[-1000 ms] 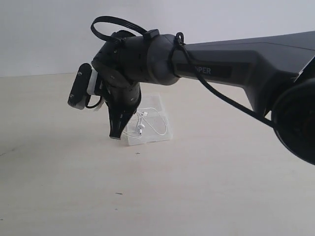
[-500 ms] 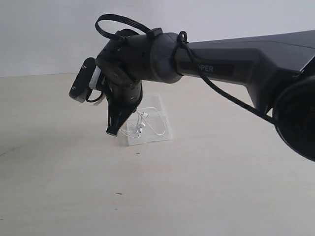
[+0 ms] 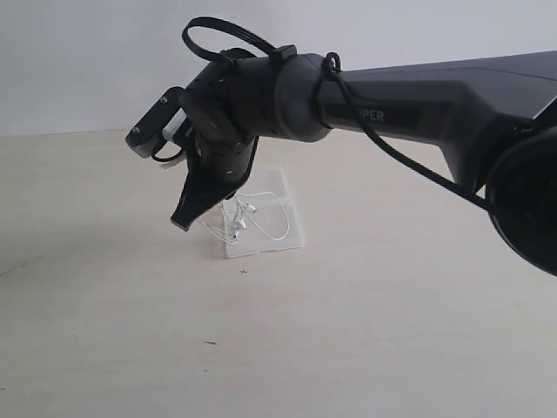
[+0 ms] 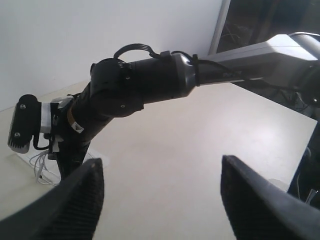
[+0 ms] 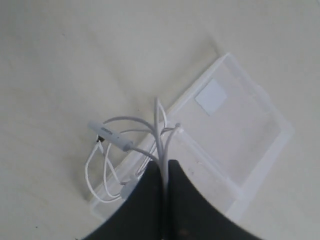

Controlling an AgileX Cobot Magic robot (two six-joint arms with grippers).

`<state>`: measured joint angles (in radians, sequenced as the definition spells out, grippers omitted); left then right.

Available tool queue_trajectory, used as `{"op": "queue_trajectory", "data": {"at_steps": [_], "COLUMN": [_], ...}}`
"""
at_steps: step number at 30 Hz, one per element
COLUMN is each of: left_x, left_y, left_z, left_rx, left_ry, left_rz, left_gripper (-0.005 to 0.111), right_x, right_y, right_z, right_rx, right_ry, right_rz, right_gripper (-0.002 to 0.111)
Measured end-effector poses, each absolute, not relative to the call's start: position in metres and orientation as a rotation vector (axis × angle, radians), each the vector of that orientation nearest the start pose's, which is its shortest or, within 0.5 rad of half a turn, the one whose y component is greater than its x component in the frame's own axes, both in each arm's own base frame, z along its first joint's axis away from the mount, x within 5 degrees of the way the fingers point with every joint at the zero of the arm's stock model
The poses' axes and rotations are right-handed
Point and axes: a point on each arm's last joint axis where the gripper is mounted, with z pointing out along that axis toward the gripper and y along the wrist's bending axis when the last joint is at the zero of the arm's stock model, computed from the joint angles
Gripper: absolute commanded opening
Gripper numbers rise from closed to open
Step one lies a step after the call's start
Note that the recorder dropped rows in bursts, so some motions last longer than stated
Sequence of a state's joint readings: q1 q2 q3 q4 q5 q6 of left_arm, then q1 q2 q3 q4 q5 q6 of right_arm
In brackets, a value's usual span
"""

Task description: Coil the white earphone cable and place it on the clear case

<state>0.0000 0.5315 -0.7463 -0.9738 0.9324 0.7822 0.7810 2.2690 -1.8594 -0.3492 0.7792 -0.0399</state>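
Two tools: the right tool (image 5: 164, 167) and the left tool (image 4: 160, 200), each on its own arm
Right tool, state: fingers pressed together, with several strands of the white earphone cable (image 5: 159, 114) running into the seam between the tips — clamped on the cable
Right tool, place: in the exterior view the right tool (image 3: 181, 222) points downward above the table (image 3: 365, 331), just off the left edge of the clear case (image 3: 277, 185)
Cable, place: most of it lies in loose loops on the clear case (image 5: 250, 130), on the half nearer the right tool; some loops spill over the case's edge, and the gathered strands lead from there into the tool's tips
Cable in the exterior view: a thin white tangle (image 3: 252, 218) spread on the case, just beside the tool and reaching toward it
Inline remote (image 5: 111, 134): beyond the case's edge, near the fingertips; whether it touches the table I cannot tell
Label (image 5: 211, 96): small white square on the farther half of the case, with no cable on it
Left tool, state: fingers spread wide apart, nothing between them
Left tool, place: well apart from the case, facing the right arm (image 4: 150, 85) — the cable shows there only as a small white tangle (image 4: 40, 167) below that arm's wrist
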Motion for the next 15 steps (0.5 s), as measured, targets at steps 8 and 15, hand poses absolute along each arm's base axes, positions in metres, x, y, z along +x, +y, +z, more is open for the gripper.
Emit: {"op": "queue_trajectory", "data": {"at_steps": [8,15], "left_x": [0.073,0.073], "left_y": [-0.06,-0.06], "left_z": [0.372,0.372], "left_rx": [0.54,0.54], "left_ry": [1.798,1.798], "left_rz": [-0.649,-0.649], "left_gripper": [0.064,0.064], "right_x": [0.378,0.378], "right_y": [0.323,0.323], "right_z": [0.176,0.175], "right_rx": [-1.08,-0.934], "right_ry": [2.419,2.502], "right_rz": [0.022,0.123], "right_gripper": [0.0,0.0]}}
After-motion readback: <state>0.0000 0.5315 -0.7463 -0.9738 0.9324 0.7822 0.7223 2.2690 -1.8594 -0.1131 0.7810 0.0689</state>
